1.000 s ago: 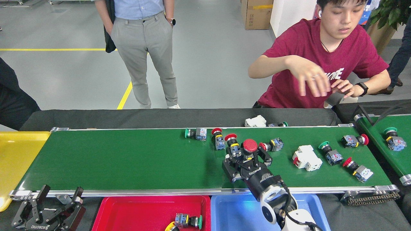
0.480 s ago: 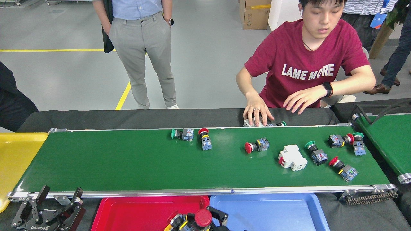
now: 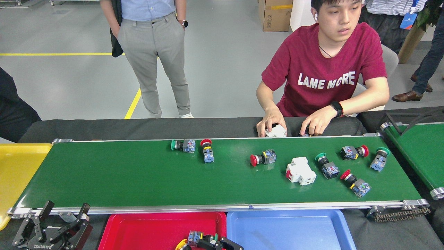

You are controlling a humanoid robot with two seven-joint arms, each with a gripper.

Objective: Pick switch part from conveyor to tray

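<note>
our left gripper (image 3: pixel 62 217): jaws spread, holding nothing, below the conveyor (image 3: pixel 138 180)
our right gripper (image 3: pixel 222 244): barely in view over the red tray (image 3: pixel 138 225); we cannot tell its grip
switch parts (image 3: pixel 263 158): several scattered on the belt
blue tray (image 3: pixel 288 229): beside the red tray

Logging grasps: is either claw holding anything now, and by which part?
Left claw is open, empty. Right claw is mostly cut off over the red tray; cannot tell.
</note>
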